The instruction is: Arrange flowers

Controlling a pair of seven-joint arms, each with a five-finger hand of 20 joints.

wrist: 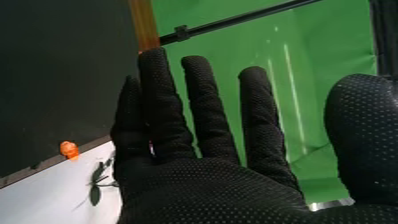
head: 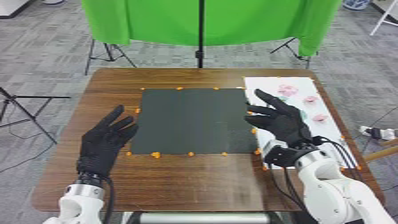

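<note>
- Three pink blooms [head: 311, 100] are lying on the white sheet [head: 263, 84], along the right side of the worktop [head: 178, 185].
- Your right hand [head: 286, 124] is hovering over the sheet's inner edge, much nearer them than your left hand [head: 100, 137], which is hanging just left of the dark mat [head: 191, 120].
- From that right hand, the blooms are sitting ahead and to the right, while its fingers are pointing ahead and leftward; you are probably needing to swing them outward before lowering.
- A leafy stem [wrist: 96, 194] is resting on the sheet in the right wrist view; which way the blooms' long axes are running, you cannot tell.
- Your right hand is gaping wide and your left only slightly open, both holding nothing, the right one's thumb standing well apart.
</note>
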